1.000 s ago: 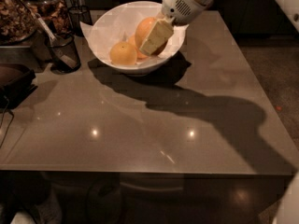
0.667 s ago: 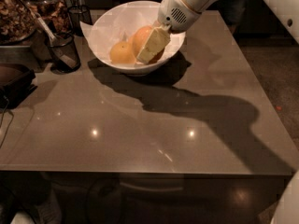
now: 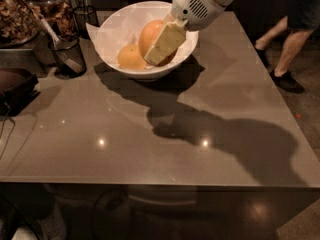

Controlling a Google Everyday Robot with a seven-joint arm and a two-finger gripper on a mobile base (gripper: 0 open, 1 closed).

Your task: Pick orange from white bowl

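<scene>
The white bowl (image 3: 112, 31), lined with crumpled white paper, stands at the far middle of the table. In it lies the deep reddish-orange orange (image 3: 149, 33), and to its left front a smaller, paler yellow-orange fruit (image 3: 131, 57). My gripper (image 3: 160, 46) reaches down into the bowl from the upper right. Its cream-coloured front part lies across the right side of the orange and hides that side. The white wrist housing (image 3: 192, 6) hangs over the bowl's right rim.
A black mesh cup (image 3: 67, 54) with a utensil stands left of the bowl, and a second one (image 3: 85, 15) stands behind it. Containers of brown food (image 3: 20, 14) and a dark object (image 3: 15, 86) are at the left edge. A person's legs (image 3: 290, 44) are at the far right.
My gripper has moved slightly up and a little to the left, still beside the orange. The orange has moved with it; the paler fruit has stayed in place.
</scene>
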